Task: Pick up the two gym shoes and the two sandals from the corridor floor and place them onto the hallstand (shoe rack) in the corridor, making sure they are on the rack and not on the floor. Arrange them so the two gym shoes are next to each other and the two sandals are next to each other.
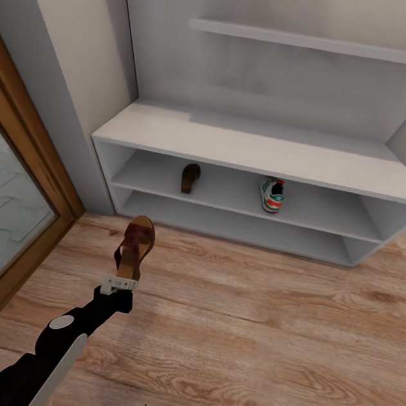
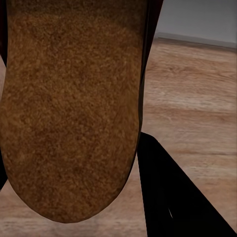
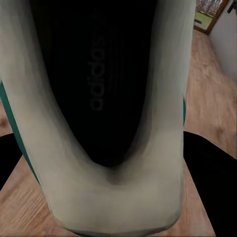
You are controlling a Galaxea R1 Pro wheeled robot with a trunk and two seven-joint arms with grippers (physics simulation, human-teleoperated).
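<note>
Already carrying a sandal [image 1: 134, 247] by its heel in the left gripper [image 1: 119, 281], clamped — light, stiff-soled, likely slipping little. Holding a gym shoe [image 3: 103, 113] close against the right wrist camera — grip probably closed, but cannot tell. Waiting on the hallstand [image 1: 263, 150] shelf: one sandal [image 1: 190, 178], one gym shoe [image 1: 272, 195].

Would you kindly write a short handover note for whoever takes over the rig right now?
Left gripper: shut on a dark brown woven-leather sandal, held above the wood-plank floor.
Right gripper: its wrist camera looks into a cream-white sneaker with green edging close up; a grasp seems likely, jaws unseen.
Done: one brown sandal and one green-striped sneaker sit apart on the upper shelf of the white shoe rack.
Left: put each beside its mate.
</note>
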